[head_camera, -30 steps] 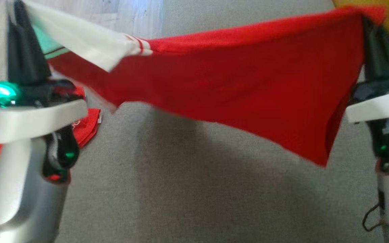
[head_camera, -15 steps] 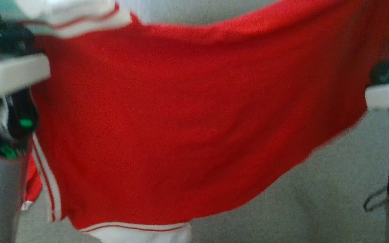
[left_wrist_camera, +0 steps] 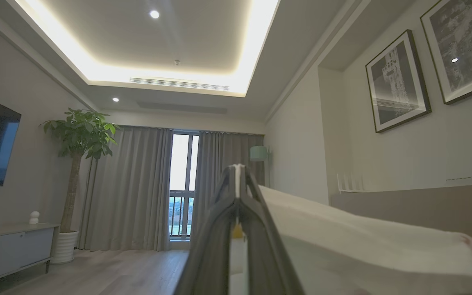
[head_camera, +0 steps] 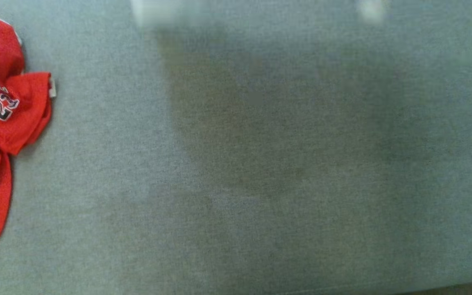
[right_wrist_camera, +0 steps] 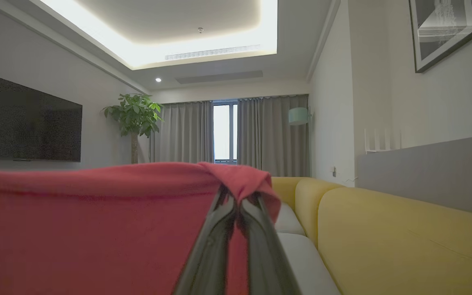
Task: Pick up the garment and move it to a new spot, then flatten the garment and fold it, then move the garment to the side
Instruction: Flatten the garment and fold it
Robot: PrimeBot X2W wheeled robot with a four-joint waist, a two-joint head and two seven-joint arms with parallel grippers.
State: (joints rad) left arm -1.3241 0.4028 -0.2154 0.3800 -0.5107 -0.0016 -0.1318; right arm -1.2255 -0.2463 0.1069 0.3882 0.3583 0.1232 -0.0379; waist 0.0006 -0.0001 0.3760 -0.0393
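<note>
My left gripper [left_wrist_camera: 238, 170] is shut on a white part of the garment [left_wrist_camera: 342, 237], which runs off to the right with a red patch at its far end. In the right wrist view my right gripper [right_wrist_camera: 238, 196] is shut on a bunched red corner of the same garment [right_wrist_camera: 96, 221]. The red cloth hangs stretched to the left of the fingers. Both grippers point up toward the ceiling and window, well above the furniture.
The head view looks down on a grey fabric surface [head_camera: 260, 164] with another crumpled red jersey [head_camera: 2, 106], lettered with a number, at its left edge. A yellow sofa [right_wrist_camera: 383, 237] lies to the right of the right gripper. A potted plant [left_wrist_camera: 78, 135], low cabinet [left_wrist_camera: 10, 250] and wall TV [right_wrist_camera: 23, 119] stand further off.
The head camera has moved: before, the red garment hung stretched across its picture between both grippers and rose. Now it looks down on the grey surface and the jersey at left.
</note>
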